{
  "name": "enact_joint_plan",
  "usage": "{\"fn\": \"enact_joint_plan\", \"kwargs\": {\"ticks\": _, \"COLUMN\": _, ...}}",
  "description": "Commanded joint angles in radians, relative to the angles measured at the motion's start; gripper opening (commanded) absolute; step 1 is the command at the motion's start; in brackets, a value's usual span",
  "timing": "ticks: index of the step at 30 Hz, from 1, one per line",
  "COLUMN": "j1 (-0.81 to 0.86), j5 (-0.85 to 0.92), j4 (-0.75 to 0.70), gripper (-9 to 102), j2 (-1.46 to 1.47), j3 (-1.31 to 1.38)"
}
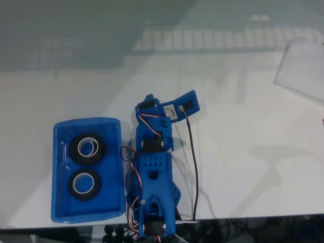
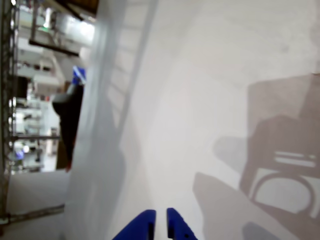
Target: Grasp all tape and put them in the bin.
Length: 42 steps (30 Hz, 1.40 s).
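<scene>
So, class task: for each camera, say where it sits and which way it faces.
Fixed view: above, looking down on the table; shows the blue arm, the bin and two tape rolls.
Wrist view: on the arm, facing along the tabletop; the pincer tips show, fully shut.
Shared: the white table.

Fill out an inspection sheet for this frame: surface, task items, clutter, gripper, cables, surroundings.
Surface: white table, bare, crossed by shadows.
Task items: two tape rolls, the upper tape roll and the lower tape roll, lie flat inside the blue bin, at the left of the fixed view; no roll seen on the table.
Clutter: clear plastic sheet at the right edge of the fixed view.
Gripper: gripper empty, fully shut.
Cables: black cable along the arm; red and white servo wires at its side.
Surroundings: blurred shelving beyond the table edge in the wrist view.
</scene>
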<state>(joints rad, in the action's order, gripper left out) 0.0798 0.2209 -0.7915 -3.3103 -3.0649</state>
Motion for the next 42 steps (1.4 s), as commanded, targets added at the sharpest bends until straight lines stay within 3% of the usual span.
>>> {"fn": "enact_joint_plan", "kwargs": {"ticks": 1, "j1": 0.012, "j5": -0.018, "j4": 0.002, "gripper": 0, "j2": -0.014, "j3": -0.034}}
{"fn": "enact_joint_plan", "kwargs": {"ticks": 42, "j1": 0.077, "j5": -0.091, "j4": -0.006, "gripper": 0, "j2": -0.012, "j3": -0.031}}
